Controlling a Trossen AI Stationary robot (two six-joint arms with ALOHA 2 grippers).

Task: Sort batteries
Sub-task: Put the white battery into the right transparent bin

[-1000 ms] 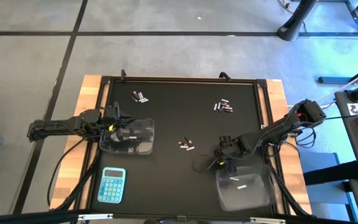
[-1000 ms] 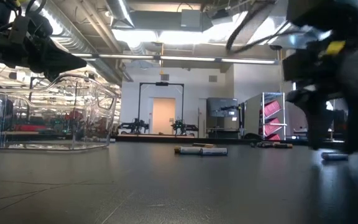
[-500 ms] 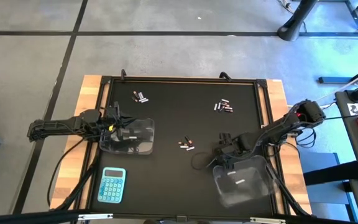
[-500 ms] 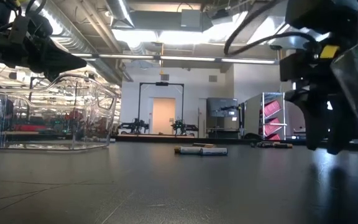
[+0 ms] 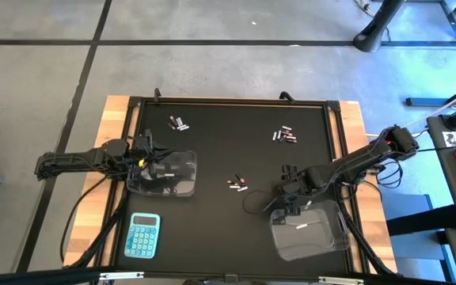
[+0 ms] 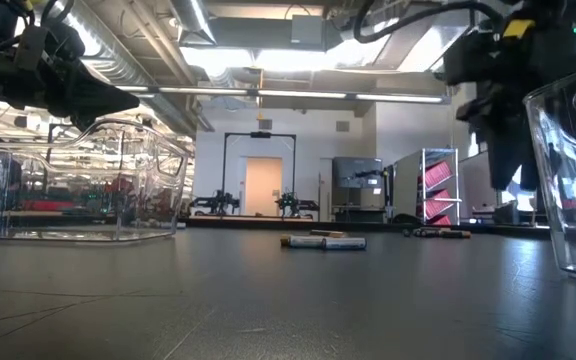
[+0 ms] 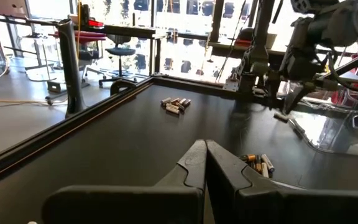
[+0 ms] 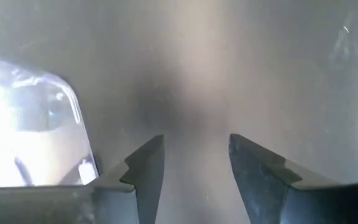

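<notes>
Risk: right gripper point(image 5: 289, 199) low beside right clear tub point(image 5: 311, 234); a careless swing could knock the tub or scatter the nearest batteries point(image 5: 237, 184) across the black mat point(image 5: 228, 142). Fingers partly apart in the right wrist view, nothing between them. Left gripper point(image 7: 205, 163) fully closed, empty, parked over left clear tub point(image 5: 165, 174).

Right tub: one pale battery point(image 5: 302, 227) inside. Left tub: contents hard to tell.

Loose batteries in three clusters: far-left point(image 5: 179, 123), far-right point(image 5: 284, 135), centre. Blue calculator point(image 5: 142, 235) at near edge, untouched.
</notes>
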